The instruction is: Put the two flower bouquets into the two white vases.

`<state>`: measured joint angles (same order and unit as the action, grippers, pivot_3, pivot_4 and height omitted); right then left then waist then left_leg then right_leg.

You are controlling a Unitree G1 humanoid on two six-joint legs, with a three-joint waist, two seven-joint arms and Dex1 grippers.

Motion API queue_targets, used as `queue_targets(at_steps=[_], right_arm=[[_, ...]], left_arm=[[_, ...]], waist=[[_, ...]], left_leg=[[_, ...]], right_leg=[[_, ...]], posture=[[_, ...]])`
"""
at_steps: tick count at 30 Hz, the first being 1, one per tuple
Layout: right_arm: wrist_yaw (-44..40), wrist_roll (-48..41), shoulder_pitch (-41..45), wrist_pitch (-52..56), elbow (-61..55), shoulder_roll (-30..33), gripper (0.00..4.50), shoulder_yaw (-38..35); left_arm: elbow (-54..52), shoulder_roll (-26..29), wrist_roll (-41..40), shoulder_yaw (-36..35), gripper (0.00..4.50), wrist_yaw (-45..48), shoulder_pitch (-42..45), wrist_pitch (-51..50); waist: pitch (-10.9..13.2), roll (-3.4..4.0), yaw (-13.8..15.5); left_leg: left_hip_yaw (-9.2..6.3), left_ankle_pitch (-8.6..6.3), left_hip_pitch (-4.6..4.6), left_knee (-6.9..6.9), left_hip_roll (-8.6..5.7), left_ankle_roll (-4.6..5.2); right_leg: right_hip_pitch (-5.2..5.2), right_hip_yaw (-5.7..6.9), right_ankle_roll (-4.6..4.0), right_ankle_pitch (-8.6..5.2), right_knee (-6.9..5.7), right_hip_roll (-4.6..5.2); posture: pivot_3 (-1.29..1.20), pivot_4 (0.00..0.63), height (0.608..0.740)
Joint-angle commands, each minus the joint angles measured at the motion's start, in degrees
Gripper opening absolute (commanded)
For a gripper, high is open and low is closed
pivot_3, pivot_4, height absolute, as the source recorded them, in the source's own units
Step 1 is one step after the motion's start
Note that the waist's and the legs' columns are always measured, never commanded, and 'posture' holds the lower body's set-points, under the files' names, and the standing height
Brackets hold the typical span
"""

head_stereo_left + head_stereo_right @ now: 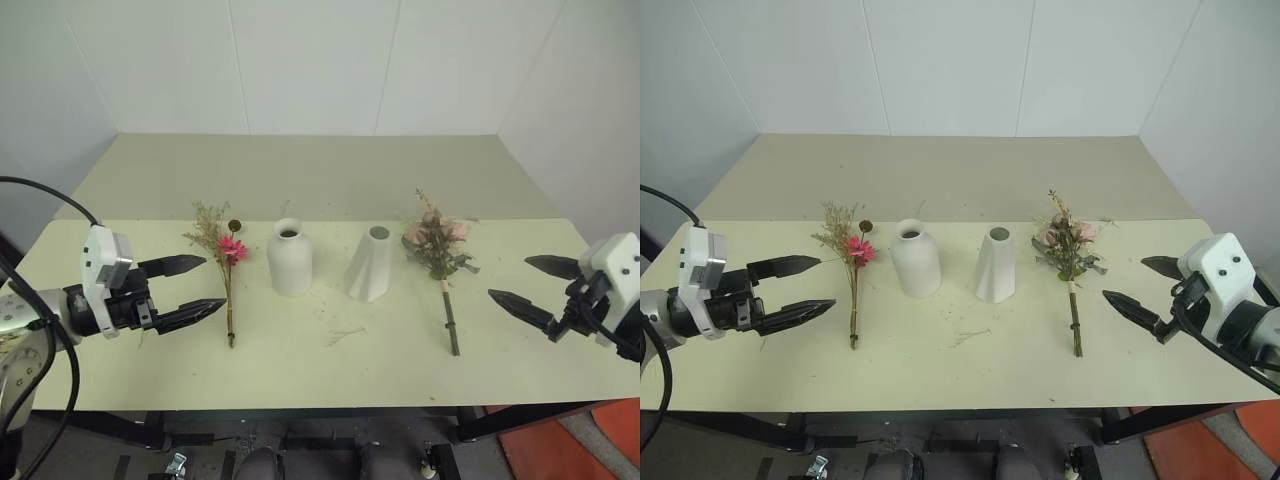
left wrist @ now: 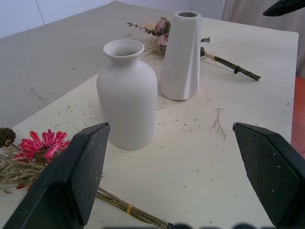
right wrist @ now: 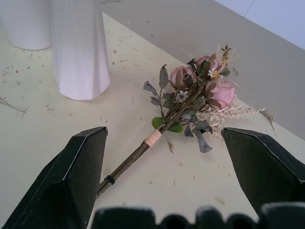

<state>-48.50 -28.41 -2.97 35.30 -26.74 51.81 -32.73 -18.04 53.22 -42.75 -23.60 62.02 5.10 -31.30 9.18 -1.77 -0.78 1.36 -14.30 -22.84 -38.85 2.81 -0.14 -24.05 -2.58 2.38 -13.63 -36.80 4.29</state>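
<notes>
Nothing picked up yet, opening step only. Both bunches flat on the desk (image 1: 120,380), both vases upright and bare of flowers.

Taking the bottle vase (image 1: 289,257) as the mark: cone vase (image 1: 370,264) just beside it on the robot's right, not touching. Thin bunch (image 1: 226,268) lying just to the bottle's left, magenta head toward the far edge, stems toward the robot. Rose bunch (image 1: 438,262) farther right of the bottle, beyond the cone, heads likewise away, dark stem end toward the near edge.

Left pincer (image 1: 198,286) hovering left of the bottle, just short of the thin bunch's stems, jaws spread wide, nothing between them. Right pincer (image 1: 528,284) well off to the bottle's right, past the rose stem, jaws also gaping and bare.

Step in hand, by the look of it: lining up for the first grasp, one arm per bunch (a tidy split, each stem on its own side).

Next move likely calls for dropping a pincer low over a stem, closing near the tied part, then tipping the bunch upright, stem-end down, for the mouth. Bottle neck narrow, so probably best for the thin bunch; either vase could topple at a nudge.
</notes>
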Motion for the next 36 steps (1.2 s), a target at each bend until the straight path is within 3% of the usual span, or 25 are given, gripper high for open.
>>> queue_targets(at_steps=[1,13,18,21,24,29,36], right_arm=[[-0.2,-1.1,0.6,-1.5,-1.1,0.5,4.49,-2.5],[-1.0,-2.0,1.0,-2.1,-0.7,0.7,4.49,-1.5],[-0.8,-2.2,2.8,-2.1,-0.4,1.2,4.49,-0.4],[-1.4,-2.1,5.0,-2.7,0.1,1.9,4.49,0.5],[-1.8,-2.3,6.3,-3.0,0.3,2.3,4.49,1.0],[-2.1,-2.7,8.4,-3.5,0.2,2.7,4.49,2.0],[-2.2,-3.2,7.9,-3.5,-1.3,2.3,4.49,1.1]], left_arm=[[-0.8,0.8,-0.8,-1.6,4.5,0.0,1.7,0.3],[-0.7,1.6,2.2,0.5,4.5,-2.9,2.9,-0.9],[-0.4,4.7,8.6,7.4,4.5,-11.5,6.7,-8.6],[0.2,5.0,11.2,14.0,4.5,-17.5,13.6,-18.4],[1.8,3.2,13.0,18.2,4.5,-21.7,19.6,-25.3],[8.3,-4.9,20.6,29.6,4.5,-33.3,30.6,-39.3],[12.9,-11.3,24.7,32.8,4.5,-38.0,33.8,-42.9]], waist=[[0.0,0.0,0.0],[0.0,0.0,0.0],[0.0,0.0,0.0],[0.0,-0.02,0.3],[0.0,-0.04,0.2],[0.0,-0.05,0.3],[0.1,-0.09,-0.2]], left_leg=[[0.0,0.0,0.0,0.0,0.0,0.0],[0.0,0.0,0.0,0.0,0.0,0.0],[0.0,0.0,0.01,-0.01,-0.01,0.0],[-0.01,0.0,0.01,-0.01,-0.01,0.0],[-0.03,0.0,-0.02,-0.01,-0.03,0.0],[-0.07,0.0,-0.03,-0.03,-0.08,0.0],[-0.11,0.0,-0.15,-0.03,-0.08,0.0]], right_leg=[[0.0,0.0,0.0,0.0,0.0,0.0],[0.0,0.0,0.0,0.0,0.0,0.0],[0.02,0.0,0.01,0.01,-0.01,0.0],[0.02,0.0,0.02,0.01,-0.02,0.0],[0.01,0.0,0.05,0.02,0.0,-0.01],[0.05,0.0,0.08,0.04,-0.02,0.0],[-0.12,0.0,0.07,0.04,-0.06,-0.01]], posture=[[0.0,0.15,0.74],[0.0,0.15,0.74],[0.0,0.15,0.74],[0.0,0.15,0.74],[0.0,0.15,0.74],[0.0,0.15,0.74],[0.0,0.15,0.74]])
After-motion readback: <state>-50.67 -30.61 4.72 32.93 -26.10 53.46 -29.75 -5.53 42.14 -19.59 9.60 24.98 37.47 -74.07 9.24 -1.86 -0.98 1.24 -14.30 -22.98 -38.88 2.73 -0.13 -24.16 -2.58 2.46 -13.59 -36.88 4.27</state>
